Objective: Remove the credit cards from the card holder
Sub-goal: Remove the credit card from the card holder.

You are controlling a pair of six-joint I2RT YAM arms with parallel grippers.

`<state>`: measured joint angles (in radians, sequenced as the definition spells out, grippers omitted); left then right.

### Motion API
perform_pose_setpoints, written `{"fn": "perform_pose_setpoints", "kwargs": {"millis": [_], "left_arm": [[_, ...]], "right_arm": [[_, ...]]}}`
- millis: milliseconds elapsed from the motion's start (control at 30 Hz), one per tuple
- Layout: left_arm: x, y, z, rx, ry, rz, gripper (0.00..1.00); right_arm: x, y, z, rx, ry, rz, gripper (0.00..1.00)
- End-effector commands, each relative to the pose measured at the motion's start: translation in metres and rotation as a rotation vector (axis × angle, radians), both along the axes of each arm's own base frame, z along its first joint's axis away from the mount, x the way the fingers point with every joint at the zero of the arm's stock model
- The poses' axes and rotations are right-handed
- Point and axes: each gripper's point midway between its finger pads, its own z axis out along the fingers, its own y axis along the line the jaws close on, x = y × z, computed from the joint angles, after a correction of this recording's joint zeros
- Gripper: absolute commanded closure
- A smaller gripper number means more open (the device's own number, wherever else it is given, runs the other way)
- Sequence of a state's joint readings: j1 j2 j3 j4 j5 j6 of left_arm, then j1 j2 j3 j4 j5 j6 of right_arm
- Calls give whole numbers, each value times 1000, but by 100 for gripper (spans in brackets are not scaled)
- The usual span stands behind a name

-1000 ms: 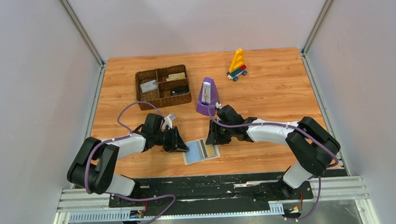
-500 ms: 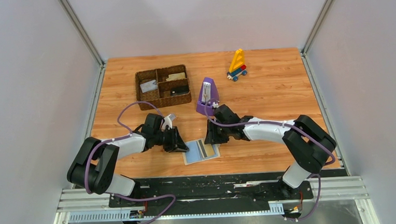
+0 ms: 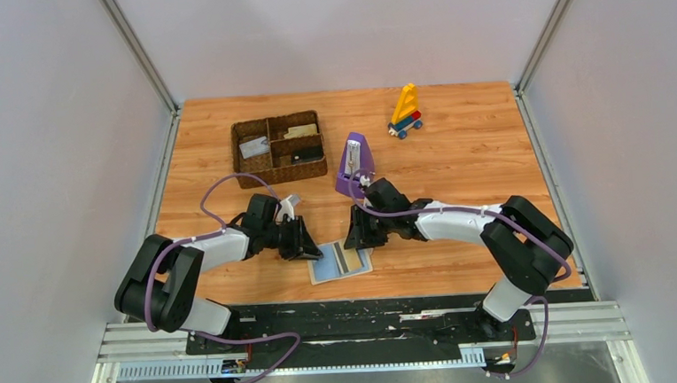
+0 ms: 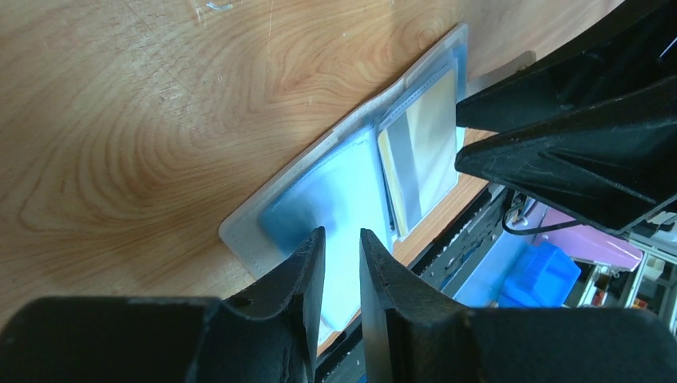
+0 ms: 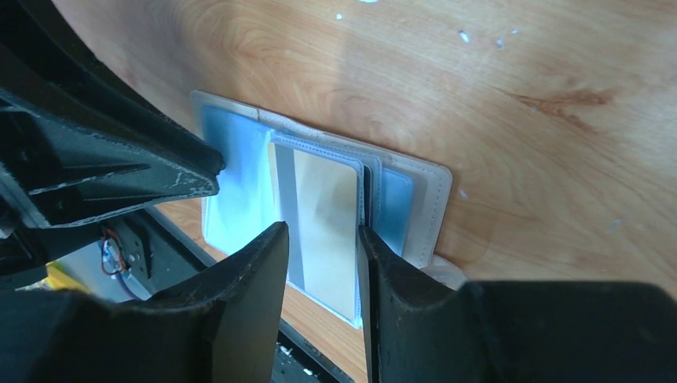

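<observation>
The light-blue card holder [image 3: 339, 262] lies open and flat near the table's front edge. In the right wrist view a tan credit card [image 5: 323, 199] sits in a clear slot of the card holder [image 5: 239, 152], with a dark card edge [image 5: 367, 191] just behind it. My right gripper [image 5: 322, 231] stands partly open over the tan card, its tips by the card's long edges. My left gripper [image 4: 342, 233] hovers low over the card holder's [image 4: 335, 175] empty blue left panel, jaws narrowly apart with nothing between them. From above, the left gripper [image 3: 307, 247] and right gripper [image 3: 356, 236] face each other across the holder.
A brown woven tray [image 3: 280, 172] holding cards stands at the back left. A purple metronome [image 3: 353, 167] rises just behind the right wrist. A toy sailboat of coloured blocks [image 3: 406, 112] is at the back. The black front rail [image 3: 360, 310] runs just below the holder.
The right gripper has slid a little to the left over the holder, and the holder has shifted slightly left with it. The left arm has stayed put.
</observation>
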<state>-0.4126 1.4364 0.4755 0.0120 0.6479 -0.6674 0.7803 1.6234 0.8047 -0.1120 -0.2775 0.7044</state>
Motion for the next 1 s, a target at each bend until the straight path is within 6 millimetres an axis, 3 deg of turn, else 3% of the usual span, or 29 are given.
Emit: {"fn": "perform_pose_setpoints", "kwargs": {"millis": [0,200,433,733,967], "left_arm": [[-2,1,-3,9,-26,-7,69],[-2,1,-1,8,-29,-5,69],[0,0,4,0,-36,6,69],[19,10,49,53,-134,91,66],[21,21,59,91,-157,166,66]], "right_arm": [[-1,23,33,146,-31,45,62],[-2,28,54,197,-61,66,63],[-4,35,60,244,-43,75,63],[-8,55,72,323,-6,103,63],[-15,78,63,350,60,146,63]]}}
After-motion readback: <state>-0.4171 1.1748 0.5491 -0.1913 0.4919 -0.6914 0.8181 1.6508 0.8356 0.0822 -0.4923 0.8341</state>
